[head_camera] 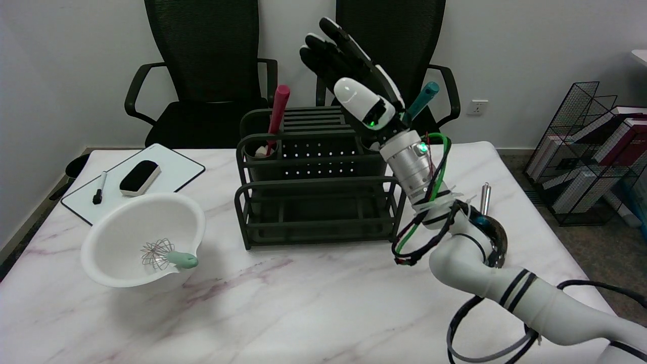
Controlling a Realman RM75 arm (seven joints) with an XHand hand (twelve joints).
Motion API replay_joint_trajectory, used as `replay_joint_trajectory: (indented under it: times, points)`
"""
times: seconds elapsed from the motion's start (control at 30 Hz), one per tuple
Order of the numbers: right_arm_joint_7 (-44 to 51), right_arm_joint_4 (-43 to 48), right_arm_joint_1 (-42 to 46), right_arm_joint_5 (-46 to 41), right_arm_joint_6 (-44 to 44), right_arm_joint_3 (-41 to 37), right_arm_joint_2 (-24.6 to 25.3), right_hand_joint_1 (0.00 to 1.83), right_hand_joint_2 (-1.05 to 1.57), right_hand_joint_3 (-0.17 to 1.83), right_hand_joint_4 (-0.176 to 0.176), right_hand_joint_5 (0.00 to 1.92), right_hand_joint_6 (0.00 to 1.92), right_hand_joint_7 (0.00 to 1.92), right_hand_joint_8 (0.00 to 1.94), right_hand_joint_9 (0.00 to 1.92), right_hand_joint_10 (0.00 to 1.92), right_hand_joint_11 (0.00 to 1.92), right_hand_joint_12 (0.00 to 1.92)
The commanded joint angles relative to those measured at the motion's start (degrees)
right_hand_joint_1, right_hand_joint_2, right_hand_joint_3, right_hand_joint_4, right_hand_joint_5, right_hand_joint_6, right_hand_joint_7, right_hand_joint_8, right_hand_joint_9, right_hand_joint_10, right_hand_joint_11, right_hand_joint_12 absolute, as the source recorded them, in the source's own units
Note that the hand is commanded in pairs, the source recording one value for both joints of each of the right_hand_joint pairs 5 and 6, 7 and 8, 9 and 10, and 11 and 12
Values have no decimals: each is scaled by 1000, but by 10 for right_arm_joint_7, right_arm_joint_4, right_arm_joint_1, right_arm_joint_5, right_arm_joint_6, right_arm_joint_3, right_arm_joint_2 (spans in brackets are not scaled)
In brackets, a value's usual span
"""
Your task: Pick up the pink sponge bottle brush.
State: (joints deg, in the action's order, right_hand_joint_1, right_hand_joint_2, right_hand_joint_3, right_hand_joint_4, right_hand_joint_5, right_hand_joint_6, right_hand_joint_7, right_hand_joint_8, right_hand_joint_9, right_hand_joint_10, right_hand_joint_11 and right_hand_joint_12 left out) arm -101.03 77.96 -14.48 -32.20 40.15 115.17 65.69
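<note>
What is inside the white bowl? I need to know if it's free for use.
A wire whisk with a pale green handle lies in the white bowl, handle resting at the rim. Anything beneath the wires cannot be seen.

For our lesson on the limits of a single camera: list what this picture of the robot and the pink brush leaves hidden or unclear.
Head view:
- Pink sponge bottle brush: its lower handle and most of the sponge head sit inside the rack's cup, hidden by the cup wall.
- Teal brush: its lower part is hidden behind the right hand and wrist.
- Metal ladle: its bowl is largely covered by the arm.
- Marker: too small to read.
</note>
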Motion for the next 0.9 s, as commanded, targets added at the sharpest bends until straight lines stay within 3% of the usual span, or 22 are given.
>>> replay_joint_trajectory:
  times: [0.03,0.07,0.27,0.43,0.57,0.9]
  points:
    - [67,-78,-107,4,-3,-2,22,1084,-55,1195,0,190,190,373,373,400,400,228,228]
    - [73,-85,-113,3,1,1,23,1065,-188,1241,0,130,130,360,360,386,386,217,217]
    - [80,-136,-136,7,3,27,47,1028,-375,1129,0,36,36,317,317,346,346,172,172]
    - [83,-200,-153,7,7,30,90,1036,-386,1035,0,6,6,312,312,343,343,154,154]
    - [137,-247,-174,7,8,37,122,1045,-400,1014,0,0,0,307,307,338,338,145,145]
    - [270,-297,-224,2,-7,51,146,1058,-418,1000,0,0,0,303,303,338,338,139,139]
